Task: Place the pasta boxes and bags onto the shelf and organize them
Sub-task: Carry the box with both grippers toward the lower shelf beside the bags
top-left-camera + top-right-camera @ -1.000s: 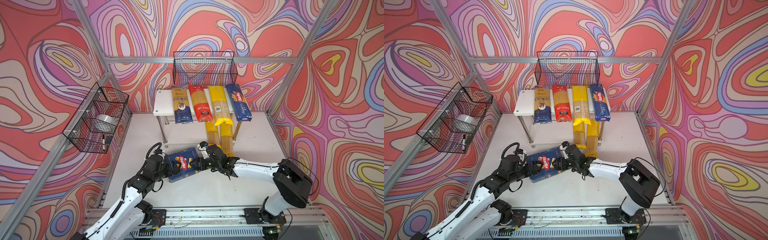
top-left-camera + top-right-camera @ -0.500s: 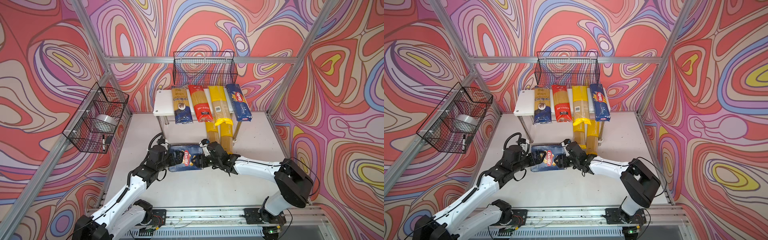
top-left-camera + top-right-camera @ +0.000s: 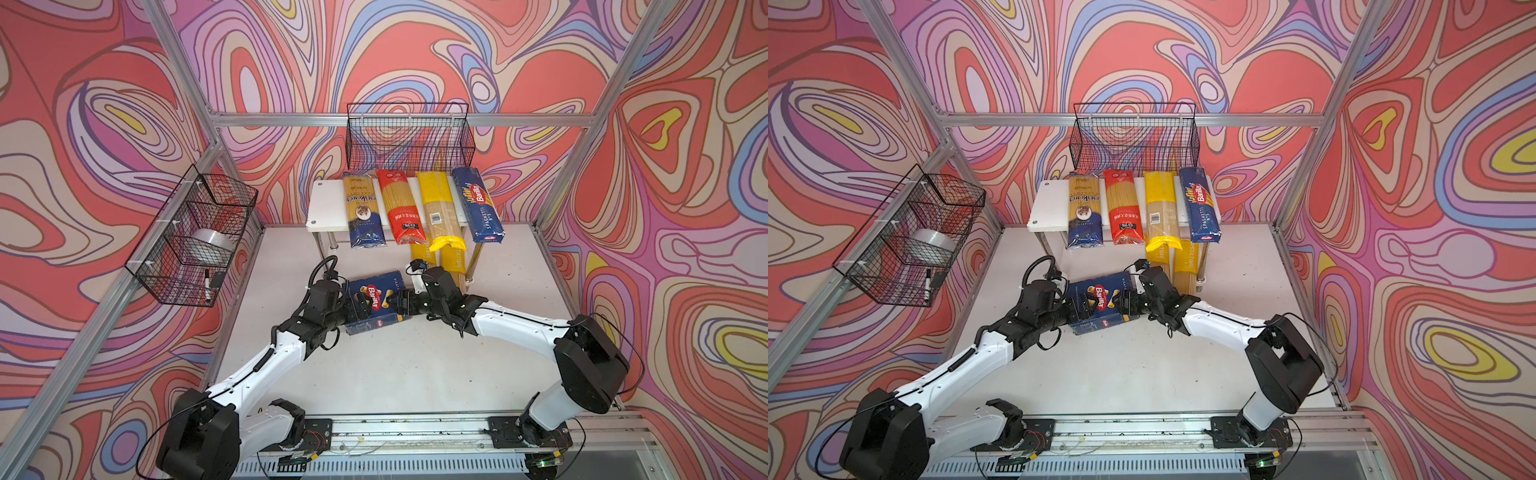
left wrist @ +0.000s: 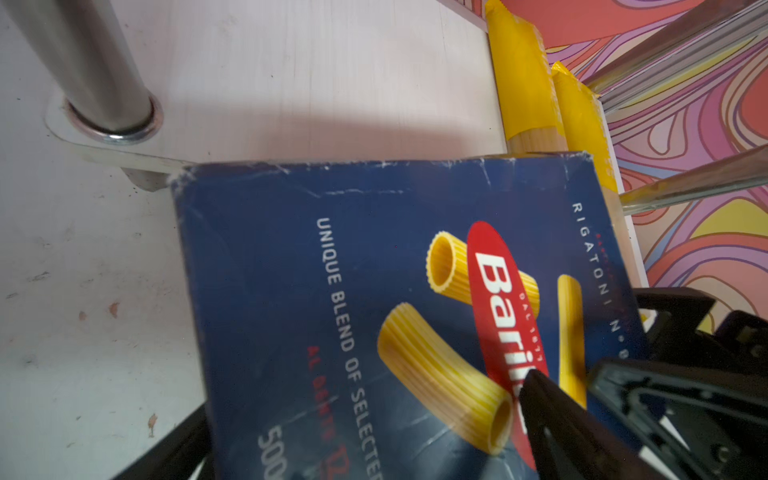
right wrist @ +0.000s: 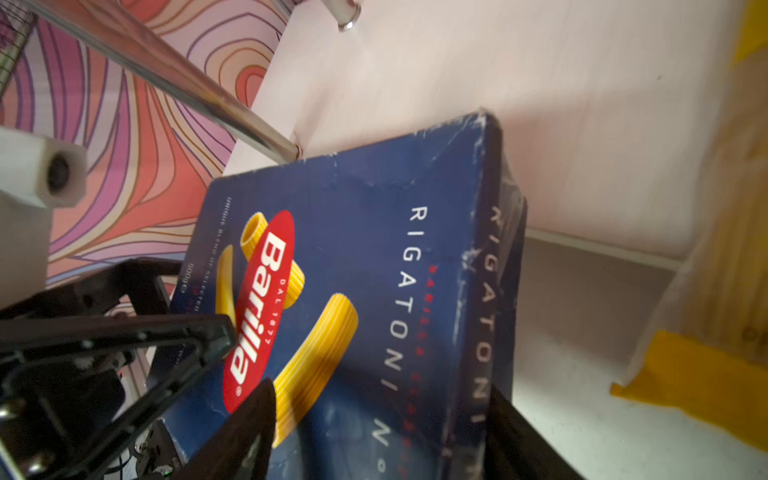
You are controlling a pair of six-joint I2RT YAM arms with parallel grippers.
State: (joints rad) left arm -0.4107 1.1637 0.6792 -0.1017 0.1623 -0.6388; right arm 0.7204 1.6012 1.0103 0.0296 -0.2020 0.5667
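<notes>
At the left edge of both top views hangs a side basket (image 3: 195, 237) with a tape roll (image 3: 210, 245) and a marker (image 3: 206, 284) inside. Left of centre, the left claw (image 3: 360, 308) is open around the left end of the rigatoni box (image 3: 376, 296). In the left wrist view one finger (image 4: 552, 415) lies across the printed face. The box sits at frame centre, face up and tilted, just in front of the shelf's lower board. The right claw (image 3: 400, 302) grips its right end with jaws set wide. One finger (image 5: 245, 424) is on the face and the other is past the narrow side.

Above centre, the shelf (image 3: 328, 208) top carries a navy bag (image 3: 363, 212), a red bag (image 3: 401, 210), a yellow bag (image 3: 438, 212) and the spaghetti box (image 3: 478, 208), all overhanging the front edge. The lower bags (image 3: 420, 257), both yellow, lie on the lower board towards the right. A back basket (image 3: 409, 137) hangs above the shelf.
</notes>
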